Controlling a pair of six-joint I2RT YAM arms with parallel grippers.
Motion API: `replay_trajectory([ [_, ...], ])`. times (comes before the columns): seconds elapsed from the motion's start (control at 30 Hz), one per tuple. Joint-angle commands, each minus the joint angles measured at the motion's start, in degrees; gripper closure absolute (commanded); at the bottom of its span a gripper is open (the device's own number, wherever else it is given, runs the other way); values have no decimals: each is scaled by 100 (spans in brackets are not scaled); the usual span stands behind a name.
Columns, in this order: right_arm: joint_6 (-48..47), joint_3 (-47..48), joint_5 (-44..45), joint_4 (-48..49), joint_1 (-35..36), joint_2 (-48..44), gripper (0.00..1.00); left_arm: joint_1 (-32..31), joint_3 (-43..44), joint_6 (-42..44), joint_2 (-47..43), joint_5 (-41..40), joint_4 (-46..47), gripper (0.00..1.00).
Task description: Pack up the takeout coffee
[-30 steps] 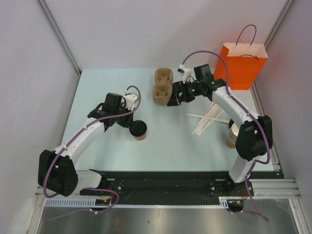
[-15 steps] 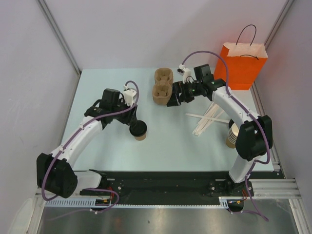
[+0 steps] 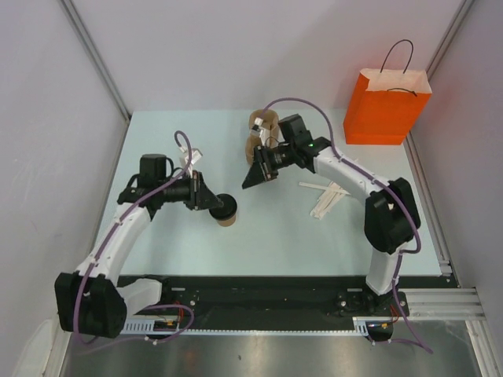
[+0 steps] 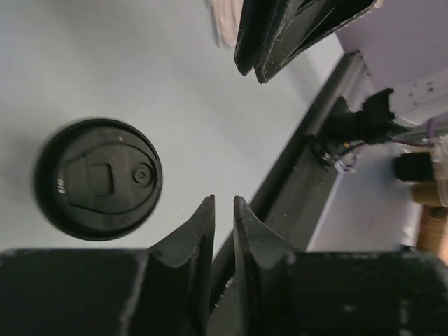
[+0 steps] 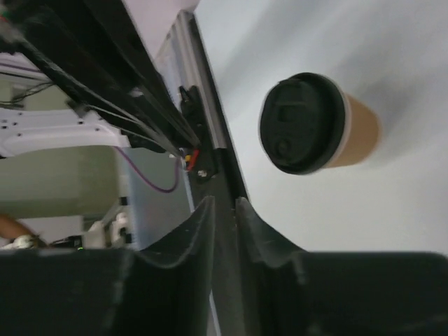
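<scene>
The takeout coffee (image 3: 225,210), a tan paper cup with a black lid, stands upright on the table left of centre. My left gripper (image 3: 211,201) sits just left of it, its jaws nearly together with nothing between them. In the left wrist view the cup's lid (image 4: 98,178) lies to the left of the gripper (image 4: 222,203), apart from it. My right gripper (image 3: 253,177) hangs up and to the right of the cup, also shut and empty. The right wrist view shows the cup (image 5: 315,126) beyond that gripper (image 5: 222,203). The brown pulp carrier (image 3: 262,124) stands behind the right arm, partly hidden.
An orange paper bag (image 3: 388,107) with handles stands at the back right. Pale wooden stirrers (image 3: 326,196) lie on the table right of centre. The black base rail (image 3: 267,294) runs along the near edge. Grey walls close in both sides.
The right arm has swung away from the carrier, left and nearer, toward the cup, and its jaws have closed. The left arm has risen and turned its wrist. The cup has not moved.
</scene>
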Motion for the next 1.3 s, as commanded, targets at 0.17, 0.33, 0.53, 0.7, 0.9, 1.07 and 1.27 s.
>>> replay_trajectory([
  [0.17,2124,-95,-833,2103,549,943,95,482,-1100,-1798,485,1579,1670,88],
  [0.33,2652,-103,-886,2780,646,1322,100,649,-1083,-1789,906,1509,1741,93],
  [0.53,2837,-103,-886,3044,603,1673,100,702,-952,-1729,1407,1518,1829,96],
  [0.7,2601,-103,-868,2712,541,1876,100,702,-969,-1675,1697,1325,1846,98],
  [0.9,2135,-112,-754,2202,480,2131,100,702,-829,-1439,2084,956,1514,100],
  [1.07,1959,-103,-613,2078,365,2280,100,702,-784,-1297,2287,736,1354,100],
  [1.27,1502,-103,-385,1648,321,2395,100,702,-811,-1236,2471,517,1302,100],
])
